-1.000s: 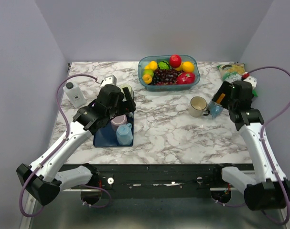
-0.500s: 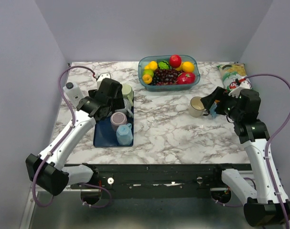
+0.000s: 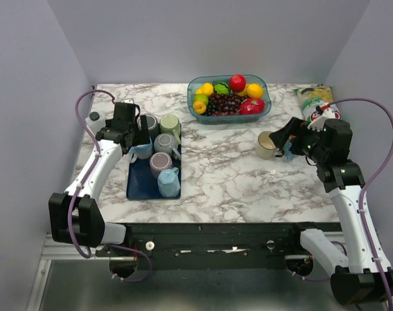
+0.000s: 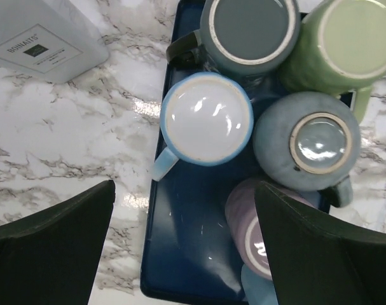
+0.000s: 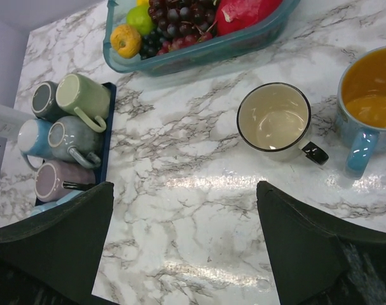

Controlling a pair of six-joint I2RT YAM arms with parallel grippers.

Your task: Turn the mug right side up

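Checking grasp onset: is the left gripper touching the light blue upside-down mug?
Apart. Left wrist view: bare tray and marble separate the open left gripper from the light blue mug.

Swung the left gripper (image 3: 136,135) off the far-right part of the dark blue rectangular plastic tray (image 3: 139,186) to its far-left corner, uncovering the pale green ceramic mug (image 3: 171,124). Shifted the right gripper (image 3: 283,138) slightly leftward, nearer the cream black-rimmed enamel mug (image 3: 268,144).
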